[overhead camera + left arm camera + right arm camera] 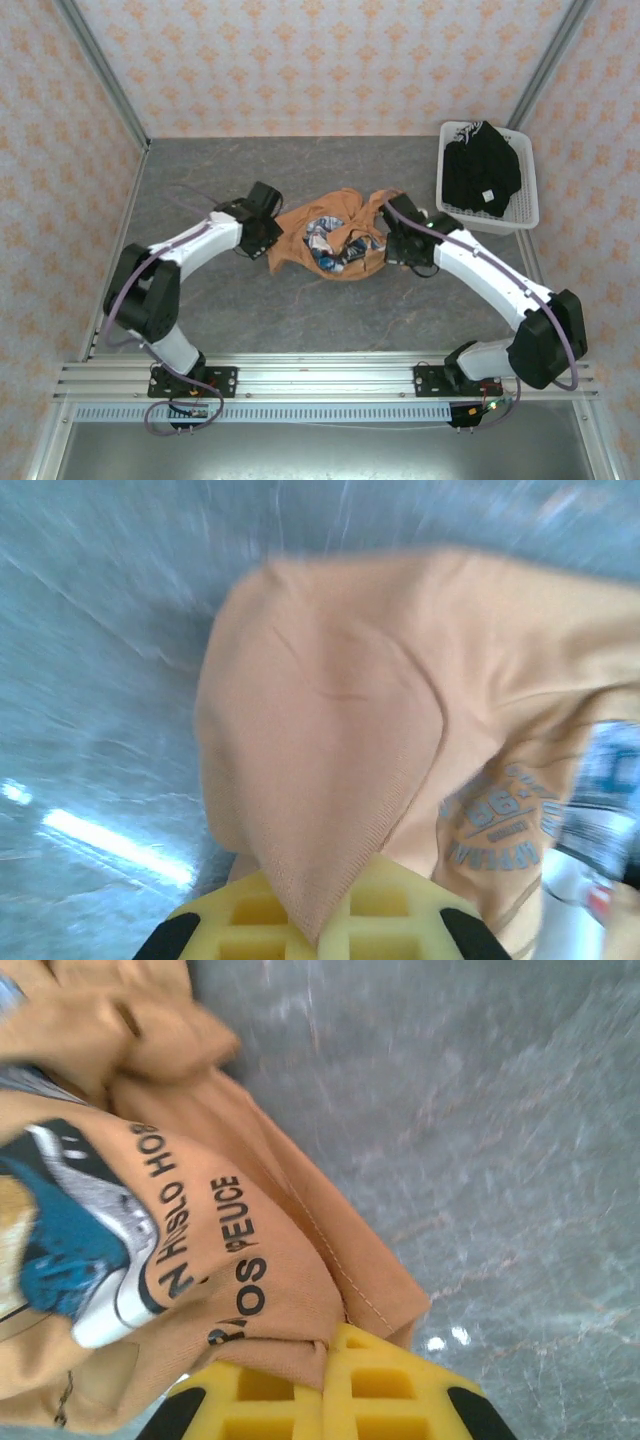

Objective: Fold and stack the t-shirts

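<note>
While the left gripper [312, 920] and right gripper [330, 1380] each clamp an edge of the orange t-shirt [330, 235], it lies bunched on the bench [250, 300].
The left holds a plain fold, the right the seamed edge by the print. Best to draw the arms apart evenly and low, so the cloth spreads flat before folding; an uneven pull would likely twist it. A black t-shirt sits in the white basket [527, 215], well apart.

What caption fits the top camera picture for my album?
Left gripper and right gripper pinch the crumpled orange t-shirt; a black garment lies in the white basket.
</note>
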You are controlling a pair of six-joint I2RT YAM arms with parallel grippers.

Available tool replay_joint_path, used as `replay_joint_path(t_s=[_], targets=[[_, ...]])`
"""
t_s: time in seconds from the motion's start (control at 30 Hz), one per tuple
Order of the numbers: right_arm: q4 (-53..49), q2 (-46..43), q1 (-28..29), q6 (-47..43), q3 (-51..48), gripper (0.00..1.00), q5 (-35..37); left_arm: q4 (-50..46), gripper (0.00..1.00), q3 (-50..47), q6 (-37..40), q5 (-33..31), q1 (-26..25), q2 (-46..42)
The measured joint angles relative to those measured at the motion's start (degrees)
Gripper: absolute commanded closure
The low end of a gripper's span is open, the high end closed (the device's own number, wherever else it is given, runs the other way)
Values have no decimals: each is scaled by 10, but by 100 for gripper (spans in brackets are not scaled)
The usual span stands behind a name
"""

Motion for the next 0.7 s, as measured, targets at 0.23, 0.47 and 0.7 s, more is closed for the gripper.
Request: replay_joint_path(t_s=[0.23,0.47,0.7], targets=[[-11,38,-64,-21,188,100,-2,-78,100,120,65,-25,71,-113],[-17,68,-80,-30,279,100,-10,-133,100,161,94,-24,90,-154],[-24,-42,-80,-4,79,100,-36,-137,85,-49,56,71,47,-246]])
